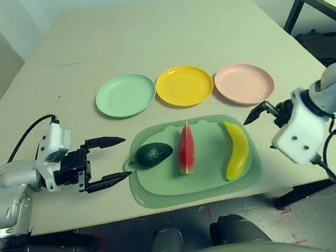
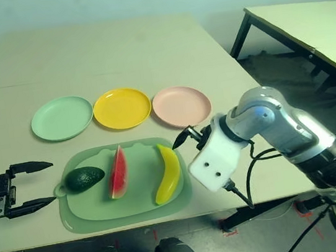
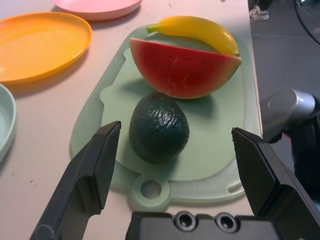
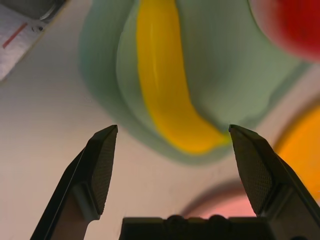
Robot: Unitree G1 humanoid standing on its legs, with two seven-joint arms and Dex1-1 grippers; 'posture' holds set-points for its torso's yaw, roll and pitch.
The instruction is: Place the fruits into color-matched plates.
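My left gripper point(image 1: 118, 160) wide open, empty, facing avocado point(image 1: 154, 154); right gripper point(image 4: 170, 145) open, apparently above banana point(image 4: 165, 85).

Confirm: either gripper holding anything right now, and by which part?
Nothing held. Left gripper and right gripper both have open, empty fingers; avocado, watermelon and banana all lie on the mat.

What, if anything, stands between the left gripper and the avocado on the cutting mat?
Nothing visible does. The left gripper, jaws open, faces the avocado across bare table and the edge of the cutting mat; the watermelon wedge lies beyond the avocado.
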